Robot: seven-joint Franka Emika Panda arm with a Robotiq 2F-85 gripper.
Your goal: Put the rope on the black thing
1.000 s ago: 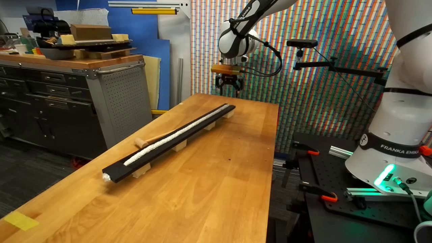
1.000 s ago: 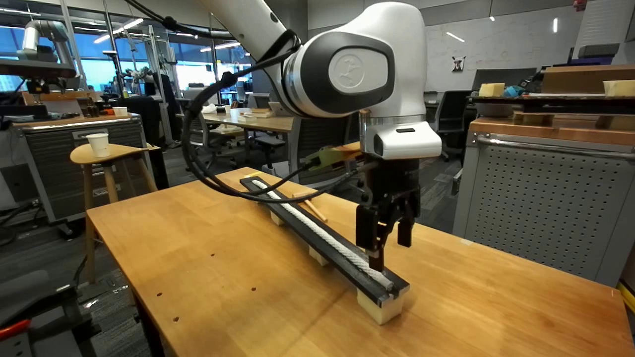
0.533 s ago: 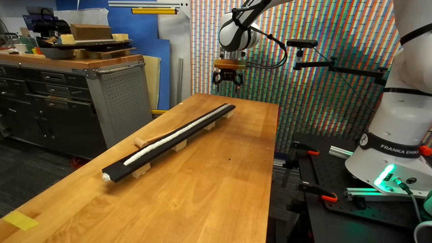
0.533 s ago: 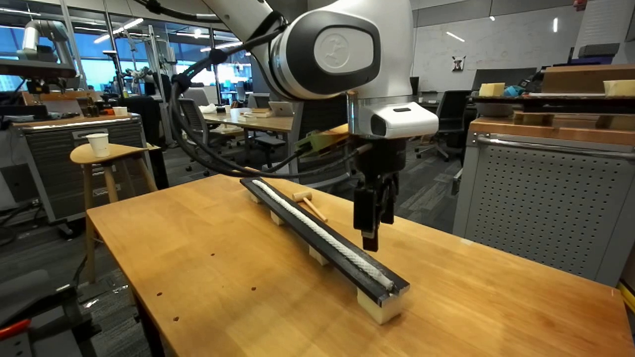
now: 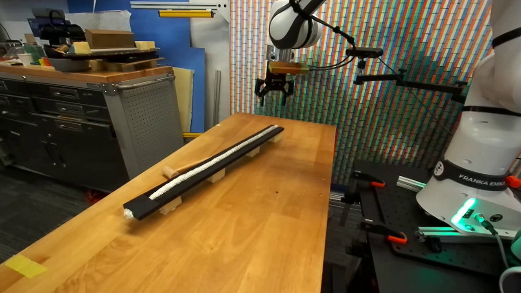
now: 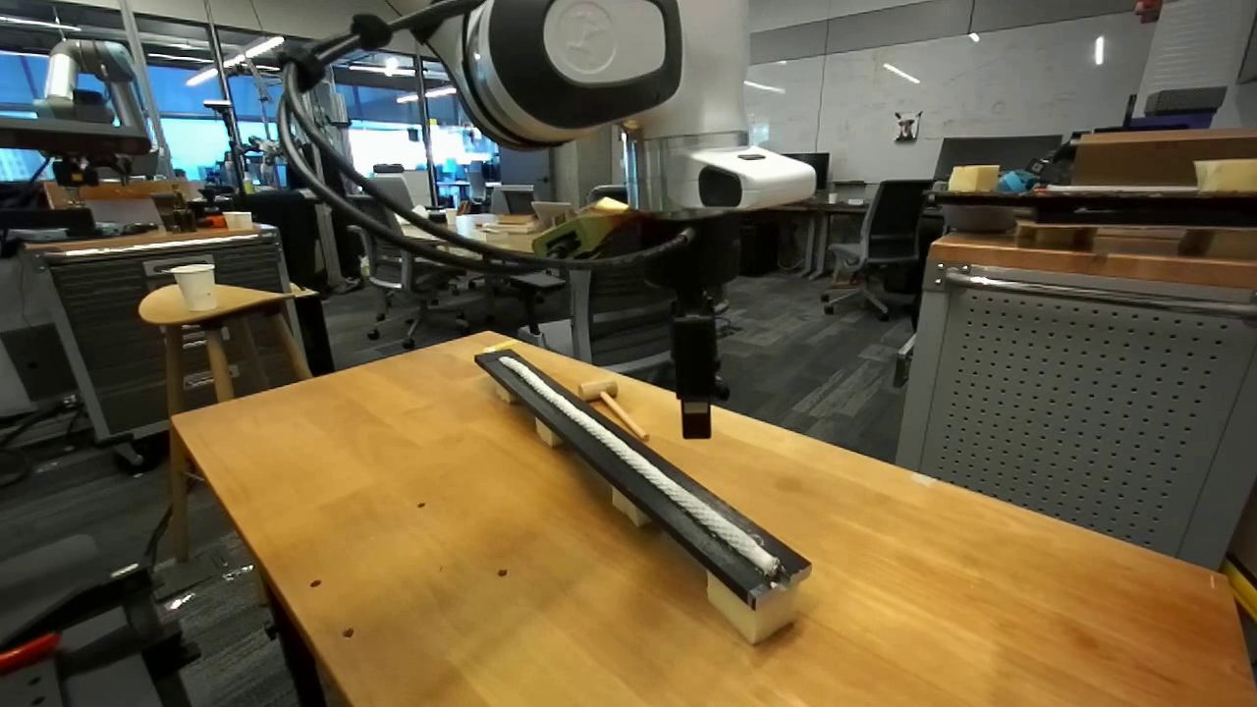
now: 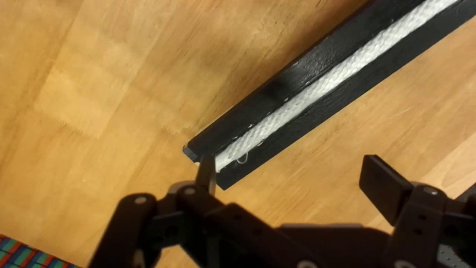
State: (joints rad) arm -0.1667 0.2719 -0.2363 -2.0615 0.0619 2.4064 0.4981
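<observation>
While the Robotiq gripper [image 5: 273,101] hangs above the wooden table [image 6: 412,550], its jaws stand wide apart, and in the wrist view table wood shows through the gap between them. Below the jaws, apart from them, the white braided rope [image 7: 319,88] lies lengthwise on the long black bar [image 7: 258,108], along the middle of its upper face, and runs away from the jaws toward the bar's farther end. One fingertip [image 7: 206,170] overlaps the bar's nearer end in the wrist view, close to where the rope ends. Pale blocks [image 6: 752,613] hold the bar up off the table, one of them under the end nearest the jaws. Farther from the jaws, a wooden mallet [image 6: 599,390] lies on the table just beside the bar; whether the two touch, I cannot tell. At the bar end farthest from the jaws, in an exterior view, a whitish tuft [image 5: 128,213] shows, too small to make out. Well apart from the jaws, past the table's edge, stands a drawer cabinet [image 5: 134,118] with a perforated side; likewise far from them, a paper cup [image 6: 195,287] stands upright on a wooden stool [image 6: 245,298].
</observation>
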